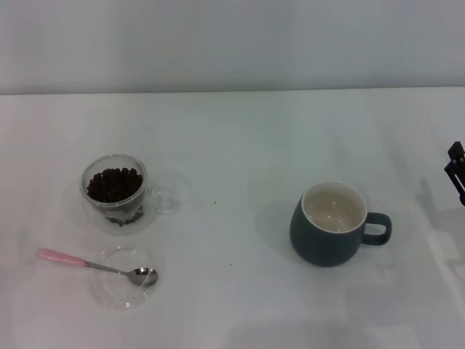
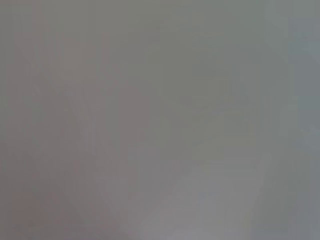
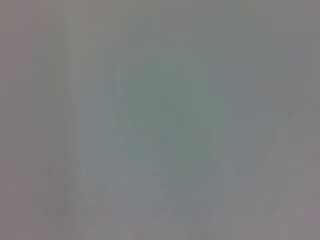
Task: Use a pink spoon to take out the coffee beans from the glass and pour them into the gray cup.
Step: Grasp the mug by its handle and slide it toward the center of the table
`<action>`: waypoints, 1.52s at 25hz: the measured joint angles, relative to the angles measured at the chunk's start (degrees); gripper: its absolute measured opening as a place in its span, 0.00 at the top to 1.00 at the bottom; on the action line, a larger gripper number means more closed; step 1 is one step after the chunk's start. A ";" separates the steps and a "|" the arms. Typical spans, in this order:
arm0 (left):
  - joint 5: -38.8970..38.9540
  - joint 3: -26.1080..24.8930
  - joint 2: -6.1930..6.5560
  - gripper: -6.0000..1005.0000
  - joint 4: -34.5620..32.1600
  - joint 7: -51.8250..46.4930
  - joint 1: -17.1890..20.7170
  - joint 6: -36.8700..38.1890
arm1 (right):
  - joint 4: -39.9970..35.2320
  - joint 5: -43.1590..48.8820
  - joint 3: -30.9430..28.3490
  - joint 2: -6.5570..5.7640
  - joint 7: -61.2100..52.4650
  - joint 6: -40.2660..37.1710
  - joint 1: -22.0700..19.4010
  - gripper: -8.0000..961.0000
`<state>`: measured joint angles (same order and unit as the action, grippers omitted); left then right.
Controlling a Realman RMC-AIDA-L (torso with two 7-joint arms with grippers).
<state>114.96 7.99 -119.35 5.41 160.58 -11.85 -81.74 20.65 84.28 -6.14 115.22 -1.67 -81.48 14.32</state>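
So, you've got a white table (image 1: 232, 145) with a plain pale wall behind its far edge. On the robot's left sits the glass (image 1: 116, 193), upright, clear side handle pointing toward the centre, coffee beans (image 1: 114, 184) filling most of it. Just nearer the robot lies a flat clear glass disc (image 1: 122, 278), and the pink spoon (image 1: 96, 265) rests across it: metal bowl on the disc's right part, pink handle sticking out past the disc's left rim onto the table. Spoon bowl looks empty. Spoon and glass are close but apart.

On the right, well apart from the glass, the gray cup (image 1: 330, 224) stands upright, loop handle pointing right, cream inside with no beans visible. Bare tabletop lies between glass and cup.

Right gripper (image 1: 456, 171) only shows as a dark sliver at the right frame edge, beyond the cup's handle; you can't tell its jaw state from this. Left gripper isn't visible. Both wrist views show only a featureless gray blur.
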 joint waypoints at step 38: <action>0.01 0.00 0.01 0.11 0.12 -0.12 -1.26 0.36 | -1.89 0.01 23.17 0.04 -10.08 -8.63 -8.64 0.10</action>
<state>114.96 8.00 -119.34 5.52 160.46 -13.10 -81.37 18.76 84.29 17.03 115.27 -11.75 -90.11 5.69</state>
